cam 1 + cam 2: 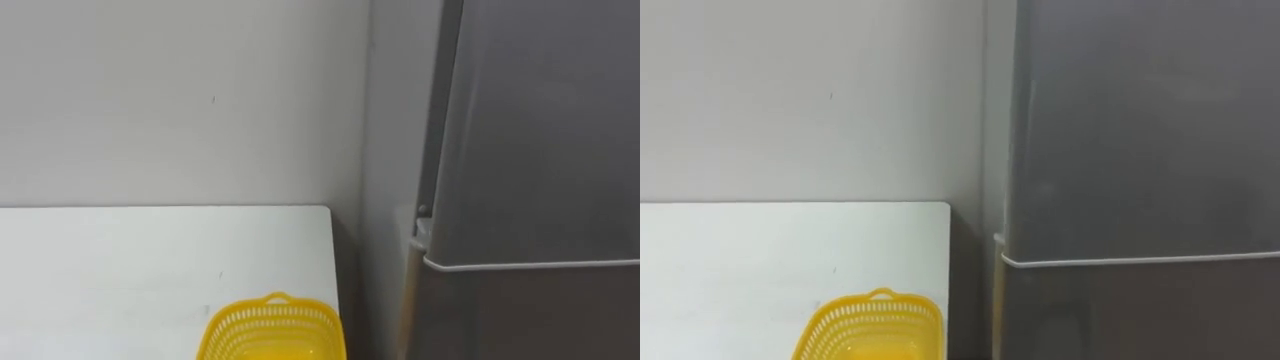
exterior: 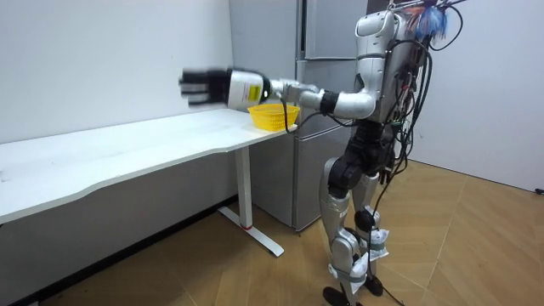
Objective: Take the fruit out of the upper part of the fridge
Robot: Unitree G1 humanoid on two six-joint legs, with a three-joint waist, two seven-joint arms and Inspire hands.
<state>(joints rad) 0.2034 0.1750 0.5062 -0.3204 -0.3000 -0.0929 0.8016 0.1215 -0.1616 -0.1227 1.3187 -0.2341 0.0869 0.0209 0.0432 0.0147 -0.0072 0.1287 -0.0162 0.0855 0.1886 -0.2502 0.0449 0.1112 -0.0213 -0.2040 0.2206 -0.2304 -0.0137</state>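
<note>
Upper fridge door (image 1: 540,130), grey and matt, stands shut at the right of the eye views, directly above the lower door (image 1: 520,320); a pale seam runs between the two. Whatever is to be fetched lies hidden behind it, so the retrieval is judged not yet begun. The fridge stands just beside the end of the white counter (image 1: 150,260), against the same pale wall, which puts a set-down surface close to the door. Yellow basket (image 1: 272,330), of open lattice with a small loop at its rim, sits near the counter corner closest to the fridge, probably as the receiving vessel. In the room view the robot stands upright by the fridge, with its left hand (image 2: 204,87) stretched level above the counter, to the room view's left of the basket and touching nothing. The hand is blurred, but its fingers are apart. The next move calls for a hand at the door's edge.
</note>
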